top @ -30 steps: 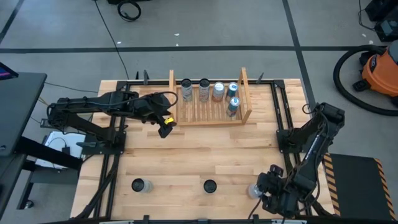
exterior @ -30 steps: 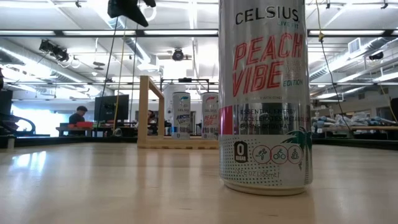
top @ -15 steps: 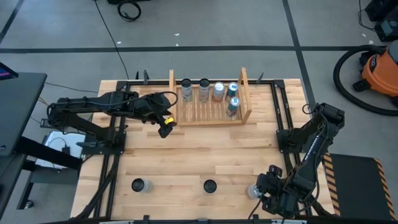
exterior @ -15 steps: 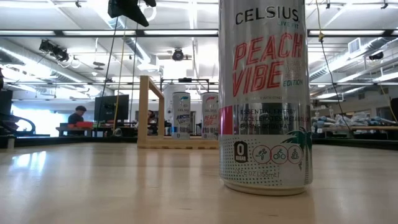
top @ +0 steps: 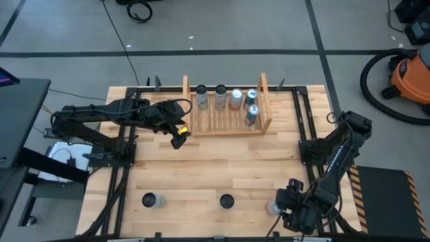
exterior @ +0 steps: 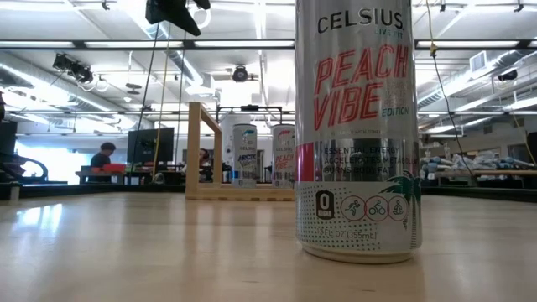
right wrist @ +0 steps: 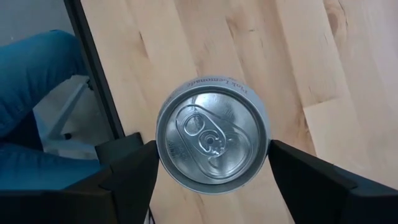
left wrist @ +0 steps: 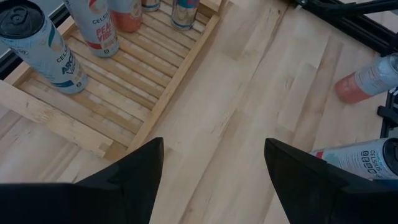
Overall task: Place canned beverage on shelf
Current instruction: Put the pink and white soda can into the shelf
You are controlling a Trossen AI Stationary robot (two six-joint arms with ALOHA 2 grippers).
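right gripper [right wrist: 211, 171] low at the table's [top: 201, 168] near edge, right side, straddling an upright can [right wrist: 212, 138]; fingers [right wrist: 130, 171] flanking the can's rim, contact not clear, so cannot tell whether gripped. left gripper [top: 178, 136] hanging just off the shelf's [top: 225, 121] left board, fingers [left wrist: 134, 174] parted, holding nothing. five cans [top: 221, 96] upright on the shelf's slats. two more cans [top: 226, 200] standing along the near edge, well apart from the shelf.
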